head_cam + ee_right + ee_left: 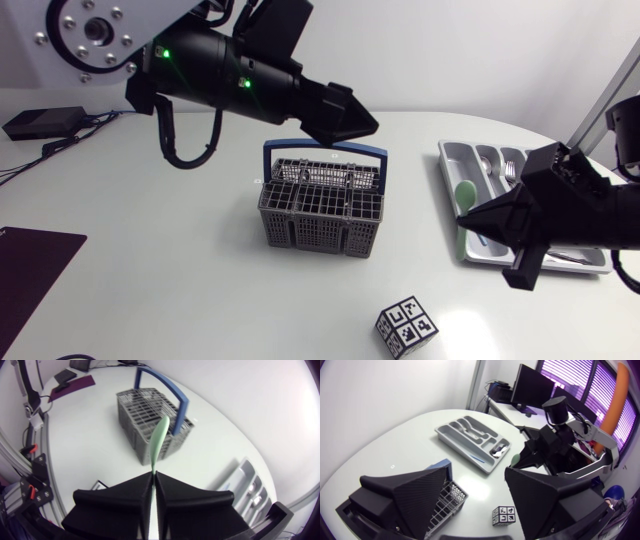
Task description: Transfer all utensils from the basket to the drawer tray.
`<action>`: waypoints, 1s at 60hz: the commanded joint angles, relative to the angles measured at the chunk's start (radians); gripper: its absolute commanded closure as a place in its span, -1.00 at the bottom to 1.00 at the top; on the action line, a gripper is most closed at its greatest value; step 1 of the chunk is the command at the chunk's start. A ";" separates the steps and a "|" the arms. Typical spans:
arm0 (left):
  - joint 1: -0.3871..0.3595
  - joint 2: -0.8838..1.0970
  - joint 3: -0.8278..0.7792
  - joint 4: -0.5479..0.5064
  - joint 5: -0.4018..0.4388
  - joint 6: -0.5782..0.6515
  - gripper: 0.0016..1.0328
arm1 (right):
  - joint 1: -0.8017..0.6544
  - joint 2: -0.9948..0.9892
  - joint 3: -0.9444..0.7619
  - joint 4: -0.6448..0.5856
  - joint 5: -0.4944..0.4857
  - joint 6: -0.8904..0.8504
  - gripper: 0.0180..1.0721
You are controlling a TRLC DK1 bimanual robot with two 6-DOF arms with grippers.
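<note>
The grey basket [322, 205] with a blue handle stands at the table's middle; it also shows as the basket [150, 410] ahead of my right gripper. My left gripper [352, 118] hangs above its far rim, fingers wide apart with nothing between them, as the left gripper [475, 500] shows in its own view. My right gripper [470, 218] is at the near left edge of the silver drawer tray [520, 205], shut on a pale green spoon [159, 442] that sticks out ahead of its fingertips. The spoon's bowl [466, 190] lies over the tray's left compartment.
Metal utensils [510, 170] lie in the tray's far compartments. A black-and-white marker cube [406, 326] sits near the front edge, between basket and tray. A dark mat [30, 262] lies at the left edge, and a black box [40, 122] with cables sits at the far left.
</note>
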 commanded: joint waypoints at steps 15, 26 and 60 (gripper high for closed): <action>0.052 -0.037 -0.010 -0.071 -0.143 0.015 -0.67 | -0.375 0.052 -0.101 0.190 0.246 -0.346 0.89; 0.100 -0.075 -0.058 -0.080 -0.160 0.025 -0.67 | -0.565 0.274 -0.165 0.487 0.295 -0.518 0.89; 0.218 -0.144 -0.194 -0.086 -0.165 0.072 -0.67 | -0.649 0.618 -0.239 0.889 0.404 -0.674 0.28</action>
